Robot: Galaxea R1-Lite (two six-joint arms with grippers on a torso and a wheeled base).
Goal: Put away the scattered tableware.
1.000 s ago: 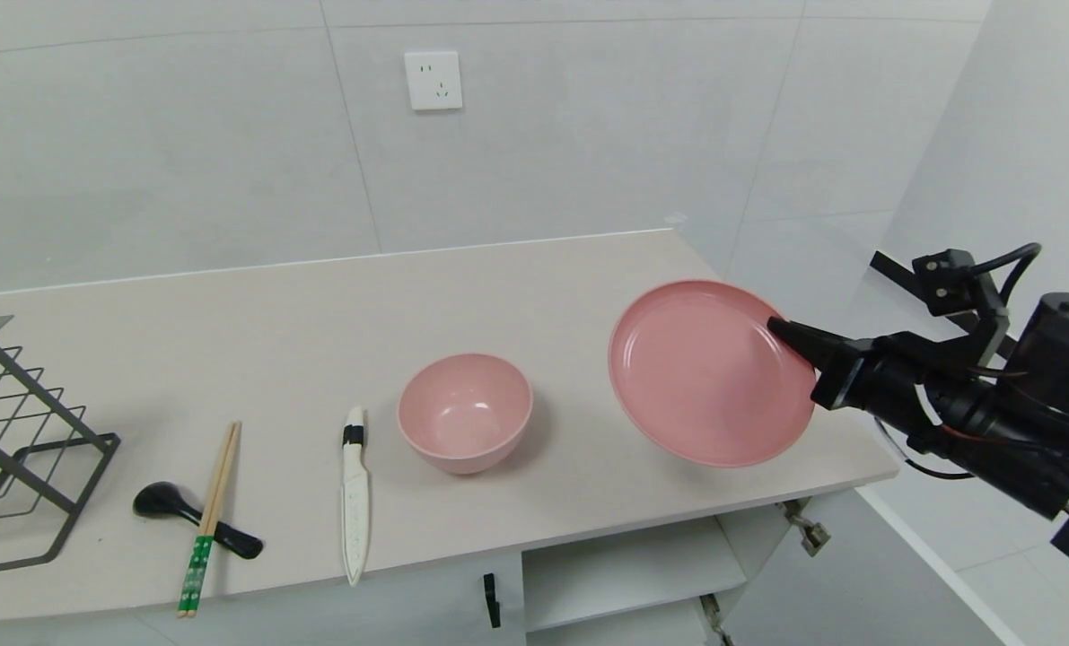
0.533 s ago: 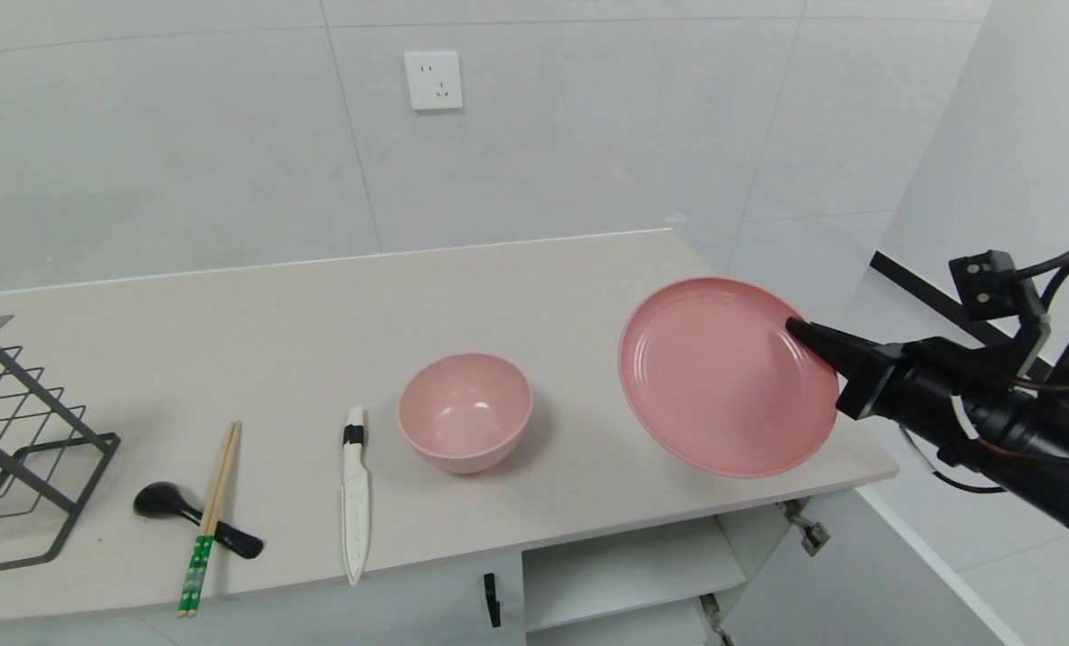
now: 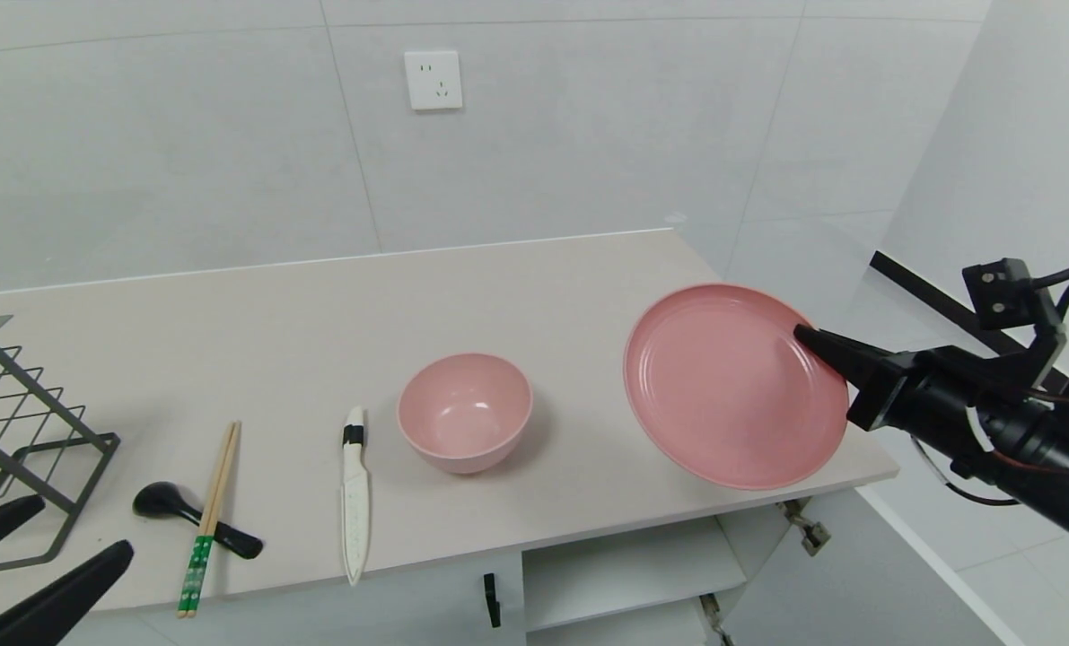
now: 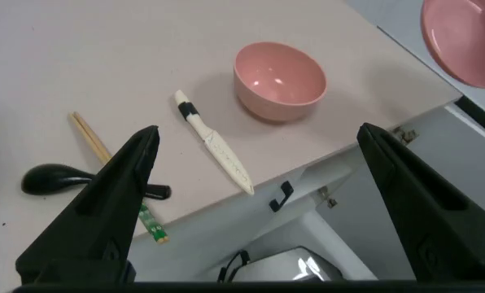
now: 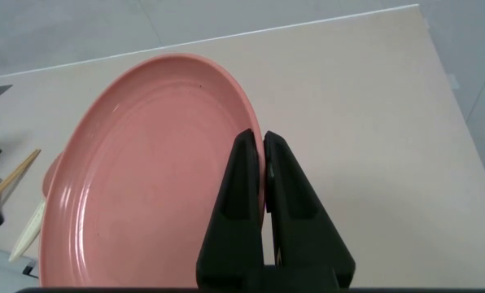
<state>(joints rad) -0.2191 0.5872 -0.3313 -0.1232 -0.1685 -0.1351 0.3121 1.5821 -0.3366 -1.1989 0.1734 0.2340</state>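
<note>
At the right of the frame the pink plate [image 3: 731,386] is pinched by its rim in the closed right gripper [image 3: 801,332] and has been shifted rightward since a second ago. At lower left the empty, wide-open left gripper [image 3: 83,525] is newly seen; the putting away seems begun.

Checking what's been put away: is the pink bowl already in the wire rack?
No, the pink bowl sits on the counter, apart from the wire rack.
</note>
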